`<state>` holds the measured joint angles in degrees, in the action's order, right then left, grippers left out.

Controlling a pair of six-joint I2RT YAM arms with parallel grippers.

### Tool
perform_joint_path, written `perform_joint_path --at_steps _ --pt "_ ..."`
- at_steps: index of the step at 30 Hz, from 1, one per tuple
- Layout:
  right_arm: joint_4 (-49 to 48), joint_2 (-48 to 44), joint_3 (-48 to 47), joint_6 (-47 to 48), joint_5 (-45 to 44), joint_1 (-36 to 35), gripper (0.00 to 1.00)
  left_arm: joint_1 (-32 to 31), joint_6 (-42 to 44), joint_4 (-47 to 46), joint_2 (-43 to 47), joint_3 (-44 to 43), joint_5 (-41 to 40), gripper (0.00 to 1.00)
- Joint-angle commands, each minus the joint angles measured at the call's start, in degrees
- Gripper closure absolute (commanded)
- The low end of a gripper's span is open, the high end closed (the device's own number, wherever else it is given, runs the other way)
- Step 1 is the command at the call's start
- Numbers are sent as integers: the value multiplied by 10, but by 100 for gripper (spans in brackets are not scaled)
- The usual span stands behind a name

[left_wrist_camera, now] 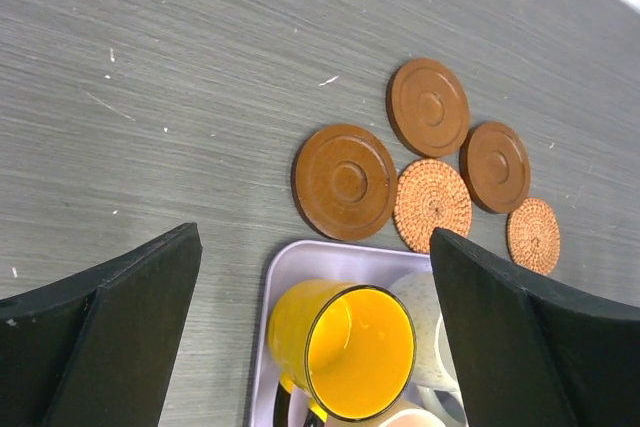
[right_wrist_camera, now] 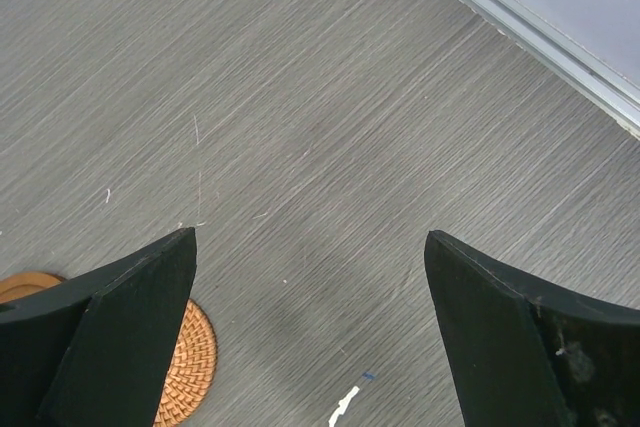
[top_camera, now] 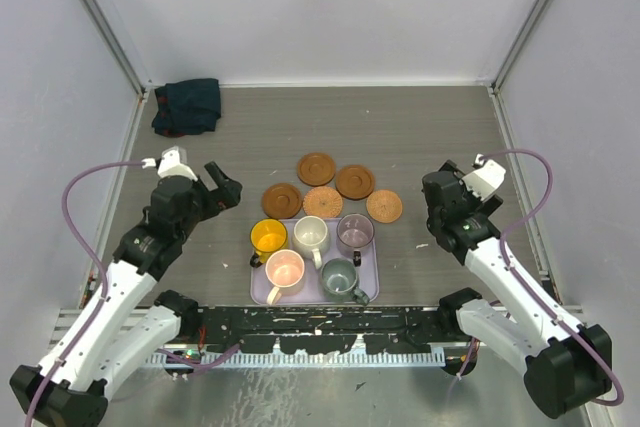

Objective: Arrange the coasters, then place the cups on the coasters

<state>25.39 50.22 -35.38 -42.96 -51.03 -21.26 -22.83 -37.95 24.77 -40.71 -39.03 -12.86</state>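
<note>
The left gripper and right gripper are wide open and hold nothing, and the coasters, bunched just behind the lilac tray of cups, look thin, light and stiff, best pinched at the edge.

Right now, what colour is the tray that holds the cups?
Lilac. The tray shows best in the top external view.

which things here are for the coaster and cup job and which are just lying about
For the job:
three wooden coasters
two woven coasters
five mugs

Lying about:
lilac tray under the mugs
dark cloth in the far left corner
</note>
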Motion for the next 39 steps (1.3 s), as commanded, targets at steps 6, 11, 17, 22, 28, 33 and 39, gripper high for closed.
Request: perform_joint_path --at_steps 6,11,17,22,28,33,39 --pt "-15 15 -43 61 16 -1 0 3 -21 136 -94 -109 -98 2" --pt "-17 23 -45 81 17 -1 0 8 -32 114 -78 -81 -120 2" --pt "-30 35 -53 98 22 -1 0 9 -24 80 -62 -58 -137 2" --pt "-60 43 -57 113 53 -2 1 8 24 63 -58 -75 -129 2" --pt "-82 71 -89 142 77 -2 3 8 79 16 -50 -77 -127 2" --pt "-97 101 -119 163 91 -2 5 9 99 -42 -58 -74 -114 2" --pt "-127 127 -137 183 99 -1 16 12 90 -70 -110 -86 -113 2"
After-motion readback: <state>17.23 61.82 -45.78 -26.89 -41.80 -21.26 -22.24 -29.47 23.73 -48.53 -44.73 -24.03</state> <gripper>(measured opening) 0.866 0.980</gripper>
